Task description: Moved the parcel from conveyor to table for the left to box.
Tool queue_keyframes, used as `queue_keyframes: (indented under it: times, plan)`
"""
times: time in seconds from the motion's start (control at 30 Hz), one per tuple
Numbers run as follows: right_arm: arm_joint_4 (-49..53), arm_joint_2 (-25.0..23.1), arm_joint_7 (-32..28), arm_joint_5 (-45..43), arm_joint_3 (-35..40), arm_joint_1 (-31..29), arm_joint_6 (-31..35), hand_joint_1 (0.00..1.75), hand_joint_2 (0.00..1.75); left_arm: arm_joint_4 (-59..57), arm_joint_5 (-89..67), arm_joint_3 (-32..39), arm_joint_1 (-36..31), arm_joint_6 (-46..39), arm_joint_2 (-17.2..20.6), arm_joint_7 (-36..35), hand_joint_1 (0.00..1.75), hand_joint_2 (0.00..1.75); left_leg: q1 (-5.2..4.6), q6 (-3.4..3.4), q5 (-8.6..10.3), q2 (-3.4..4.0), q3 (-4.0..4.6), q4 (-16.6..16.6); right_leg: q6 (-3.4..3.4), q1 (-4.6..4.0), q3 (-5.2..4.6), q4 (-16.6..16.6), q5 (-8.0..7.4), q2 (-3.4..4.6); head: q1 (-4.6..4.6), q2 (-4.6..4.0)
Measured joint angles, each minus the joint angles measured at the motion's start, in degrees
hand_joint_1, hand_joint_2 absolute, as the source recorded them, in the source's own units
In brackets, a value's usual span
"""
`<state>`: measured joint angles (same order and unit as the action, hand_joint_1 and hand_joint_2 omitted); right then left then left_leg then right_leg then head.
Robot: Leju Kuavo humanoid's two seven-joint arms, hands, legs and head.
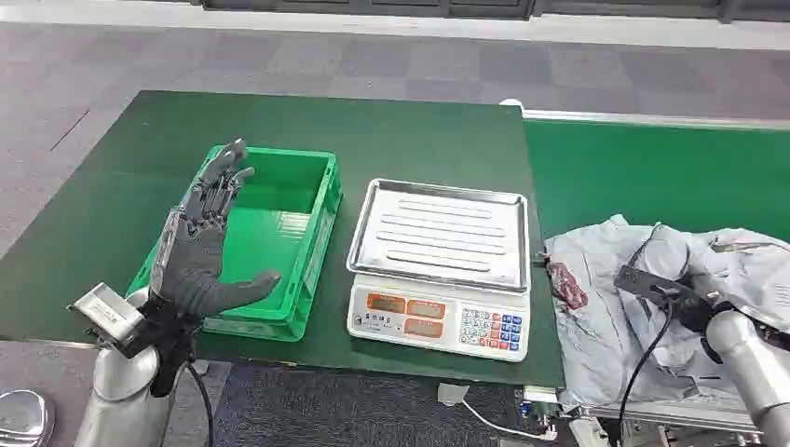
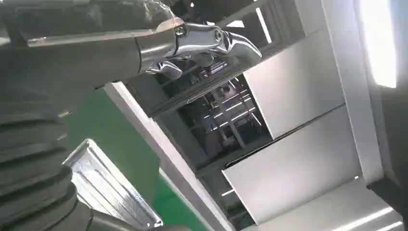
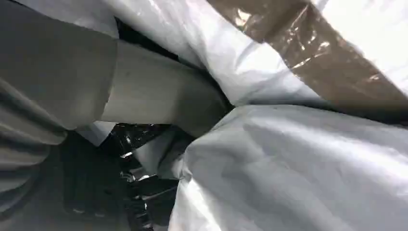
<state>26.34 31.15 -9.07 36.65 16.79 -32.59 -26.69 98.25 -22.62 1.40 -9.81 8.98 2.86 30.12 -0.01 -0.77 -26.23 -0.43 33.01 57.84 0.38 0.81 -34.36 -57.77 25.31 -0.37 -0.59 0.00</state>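
**Item: grey poly-bag parcel, on the conveyor, lower right of the head view**

- **Parcel** (image 1: 615, 307): crumpled grey plastic mailer lying on the green conveyor (image 1: 652, 168), just beside the table edge. A strip of brown tape crosses it in the right wrist view. Judged soft, light and slippery; the film will bunch and slide rather than hold a shape. Best taken by gathering a thick fold near the middle, not a loose corner.
- **Right hand** (image 3: 159, 103): buried in the folds of the bag, thumb pressed against the film. Whether the fingers have actually closed on it, I cannot tell.
- **Left hand** (image 1: 207, 233): raised over the crate at left of frame, fingers spread, holding nothing.
- **Green crate** (image 1: 317, 233): on the green table (image 1: 112, 205), left of centre. Nothing visible inside, though the left hand hides part of the floor.
- **Scale** (image 1: 438, 279): centre of frame, between crate and conveyor; steel tray bare.
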Motion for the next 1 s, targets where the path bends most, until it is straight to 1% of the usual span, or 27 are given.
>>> queue_keyframes:
  times: [0.3,0.53,0.73,0.93,1.0]
  plan:
    - [0.0,-0.1,0.0,-0.1,0.0,0.3,0.5,1.75,1.75,0.0,0.0,-0.1,0.0,0.0,-0.2,0.0,0.00,1.75,0.00,0.00,0.00,0.01,0.00,0.0,0.00,0.01,0.00,0.0,0.00,0.02,0.00,0.00]
    - [0.0,-0.4,-0.1,-0.2,0.0,0.2,5.9,1.75,1.75,0.0,0.0,-0.1,0.1,0.0,-0.2,-0.3,0.00,1.75,0.00,0.00,0.00,0.03,0.07,0.0,0.00,0.06,0.00,0.0,-0.03,0.02,0.00,0.00]
    - [0.0,-0.3,0.3,0.0,0.0,-2.7,7.0,1.75,1.75,0.0,0.5,-0.1,0.3,0.2,-0.2,-0.6,0.00,1.75,-0.04,0.09,0.08,0.08,0.15,0.0,0.05,0.17,-0.12,0.0,-0.12,0.08,0.00,0.00]
    - [0.0,0.1,0.5,0.2,0.0,-7.4,7.3,1.75,1.75,0.2,0.5,-0.1,0.5,0.4,-0.2,-0.6,0.00,1.75,-0.07,0.13,0.12,0.04,0.24,0.0,0.11,0.19,-0.22,0.0,-0.16,0.07,0.00,0.00]
    - [0.0,0.2,0.5,0.3,0.0,-7.9,7.5,1.75,1.75,0.2,0.5,-0.1,0.5,0.4,-0.2,-0.6,0.00,1.75,-0.07,0.13,0.12,0.02,0.26,0.0,0.11,0.19,-0.22,0.0,-0.16,0.06,0.00,0.00]
